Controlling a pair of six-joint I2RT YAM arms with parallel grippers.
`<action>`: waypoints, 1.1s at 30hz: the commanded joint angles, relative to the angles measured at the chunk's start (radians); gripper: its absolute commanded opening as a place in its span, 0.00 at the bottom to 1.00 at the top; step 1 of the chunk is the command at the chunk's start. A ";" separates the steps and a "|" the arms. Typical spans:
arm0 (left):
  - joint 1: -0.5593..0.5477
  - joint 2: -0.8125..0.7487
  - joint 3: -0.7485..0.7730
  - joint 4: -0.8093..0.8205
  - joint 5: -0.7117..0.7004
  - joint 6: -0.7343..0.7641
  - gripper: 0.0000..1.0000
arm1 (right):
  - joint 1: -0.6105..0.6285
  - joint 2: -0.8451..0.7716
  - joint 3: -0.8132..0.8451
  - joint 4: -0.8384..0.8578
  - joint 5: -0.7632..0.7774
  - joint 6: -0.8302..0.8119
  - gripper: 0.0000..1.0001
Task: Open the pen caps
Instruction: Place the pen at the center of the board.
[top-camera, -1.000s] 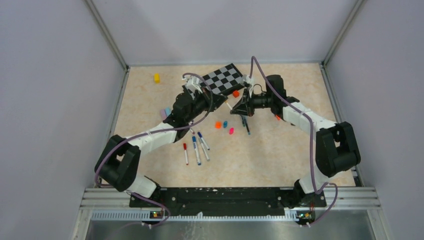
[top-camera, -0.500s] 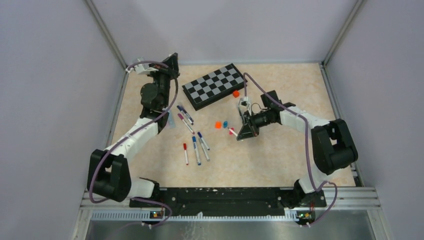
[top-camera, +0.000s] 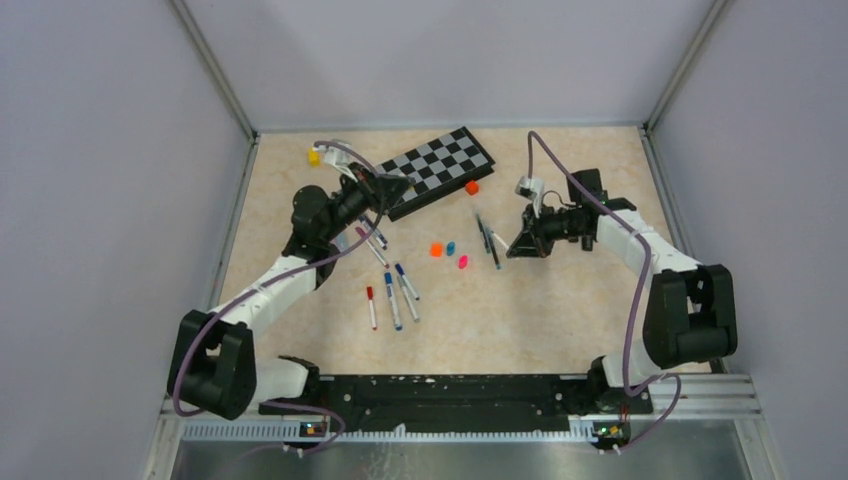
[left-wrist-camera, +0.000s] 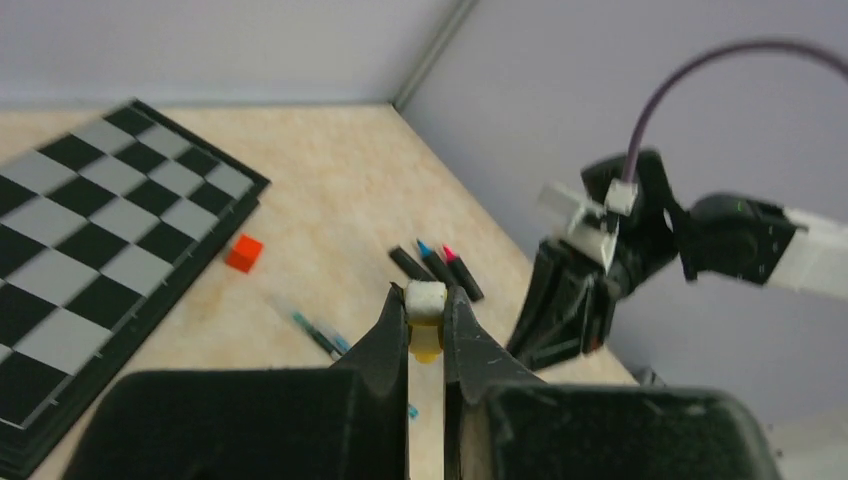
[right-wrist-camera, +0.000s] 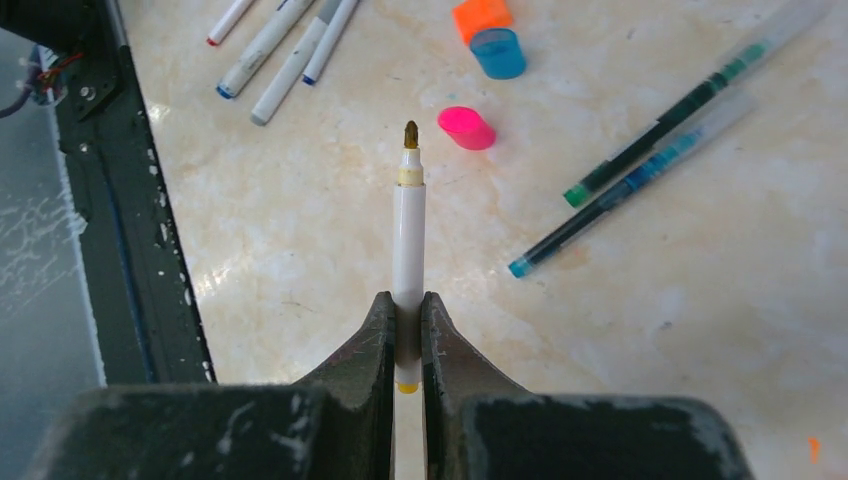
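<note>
Both grips loaded —
My left gripper (left-wrist-camera: 427, 308) is pinching a yellow cap (left-wrist-camera: 426, 345); my right gripper (right-wrist-camera: 407, 305) is clamping the pen (right-wrist-camera: 408, 220), pointing twelve o'clock.

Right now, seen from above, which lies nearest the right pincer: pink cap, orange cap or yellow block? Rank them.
1. Pink cap, just left of the right pincer.
2. Orange cap, further left.
3. Yellow block, far back left.

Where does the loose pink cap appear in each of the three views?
Top external: the pink cap lies mid-table, just below-right of the blue cap.
Left wrist: not in it.
Right wrist: the pink cap is upper middle, right of the uncapped pen.
Shared landmark: the blue cap beside it.
</note>
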 joint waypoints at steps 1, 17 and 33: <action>-0.071 -0.068 -0.032 -0.166 0.182 0.076 0.00 | -0.041 -0.047 0.032 -0.004 0.066 -0.050 0.00; -0.386 0.053 -0.024 -0.358 -0.114 0.273 0.01 | -0.178 -0.022 0.020 0.040 0.133 0.003 0.00; -0.583 0.420 0.262 -0.619 -0.371 0.362 0.05 | -0.352 0.008 0.017 0.131 0.332 0.147 0.00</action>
